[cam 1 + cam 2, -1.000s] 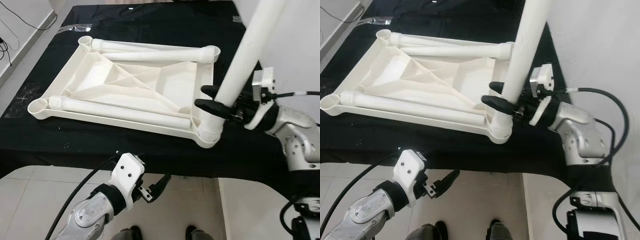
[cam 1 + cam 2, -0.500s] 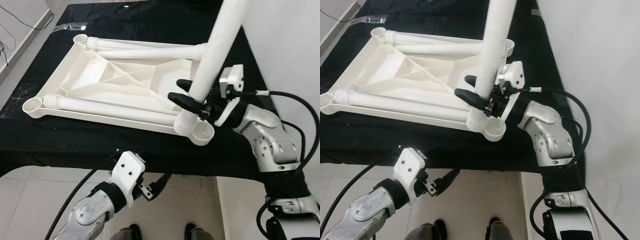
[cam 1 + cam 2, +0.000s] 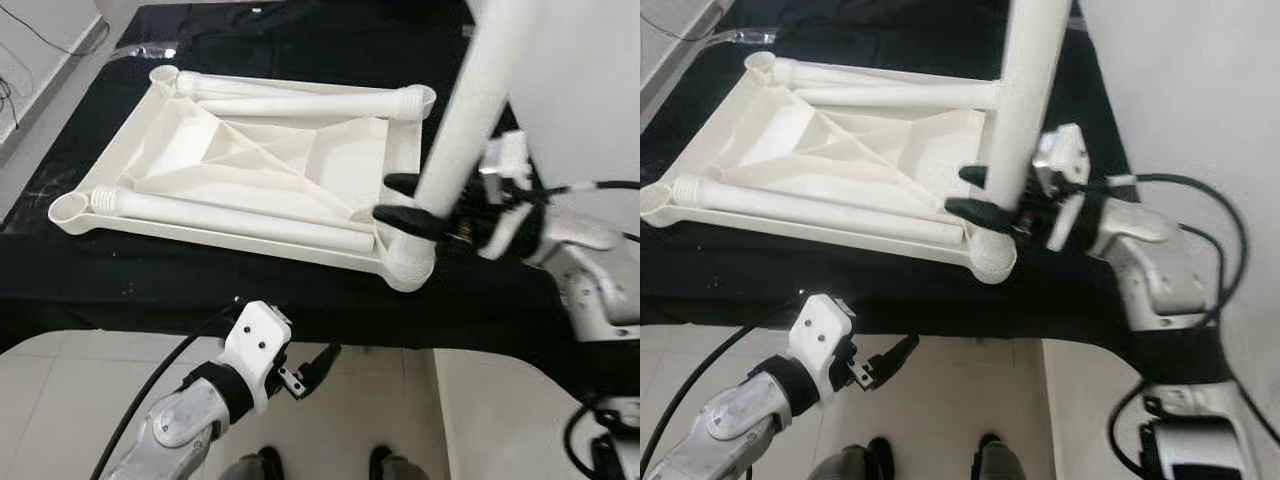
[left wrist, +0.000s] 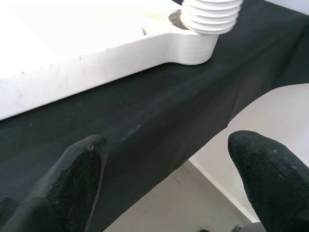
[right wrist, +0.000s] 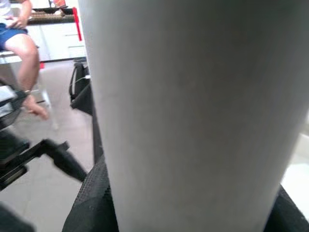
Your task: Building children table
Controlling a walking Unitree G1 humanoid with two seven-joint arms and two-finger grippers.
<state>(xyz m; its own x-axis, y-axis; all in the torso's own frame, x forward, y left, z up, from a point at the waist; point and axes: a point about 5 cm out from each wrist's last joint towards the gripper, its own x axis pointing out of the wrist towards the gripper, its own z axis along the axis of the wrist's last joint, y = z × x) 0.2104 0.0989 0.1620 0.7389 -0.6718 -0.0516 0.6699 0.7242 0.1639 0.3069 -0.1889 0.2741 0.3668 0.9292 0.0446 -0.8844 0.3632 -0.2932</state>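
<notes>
A white table top [image 3: 180, 150] lies upside down on a black-covered surface. Three white legs lie inside it: two along the far side [image 3: 300, 104], one along the near side [image 3: 230, 220]. My right gripper [image 3: 400, 203] is shut on another white leg [image 3: 470, 100], held upright and leaning slightly. Its threaded end [image 4: 212, 14] sits at the near right corner socket [image 3: 408, 265]. In the right wrist view the leg [image 5: 193, 121] stands between my fingers [image 5: 91, 203]. My left gripper [image 3: 315, 362] hangs open below the front edge, empty.
The black surface [image 3: 150, 290] ends in a front edge close to me, with tiled floor [image 3: 480, 420] below. A white wall [image 3: 590, 80] rises just right of the right arm. A seated person [image 5: 19, 38] is in the right wrist view.
The leg's lower end stood on the rim just left of the corner socket half a second ago; it now sits over the socket. The head camera barely moved. The left arm stayed put.
</notes>
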